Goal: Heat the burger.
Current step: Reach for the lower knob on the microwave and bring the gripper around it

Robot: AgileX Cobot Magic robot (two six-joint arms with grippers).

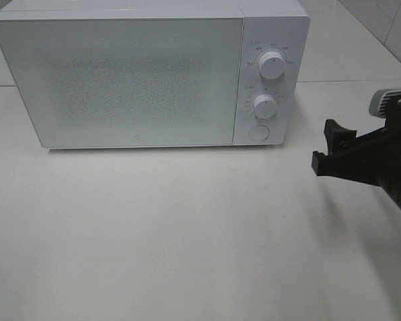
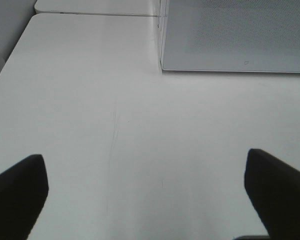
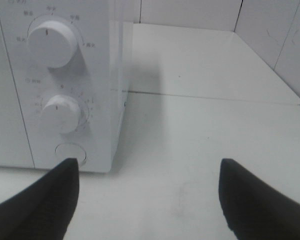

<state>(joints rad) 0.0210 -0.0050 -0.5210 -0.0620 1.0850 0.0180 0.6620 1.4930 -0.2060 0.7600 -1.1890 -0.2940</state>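
Observation:
The burger is out of view in all three views. A white microwave (image 1: 120, 80) stands at the back of the table with its door shut, and nothing shows through the door. My right gripper (image 1: 324, 146) hovers to the right of the microwave's control panel, open and empty. In the right wrist view its fingers (image 3: 45, 200) point at the panel's lower corner, near the round button (image 3: 70, 152). My left gripper (image 2: 145, 160) is open over bare table, short of the microwave's (image 2: 235, 35) front left corner. It does not show in the exterior high view.
The control panel carries an upper knob (image 1: 272, 67), a lower knob (image 1: 264, 105) and a round button (image 1: 258, 132). The white table (image 1: 187, 234) stretches in front of the microwave. A tiled wall (image 3: 270, 35) rises behind the table on the right.

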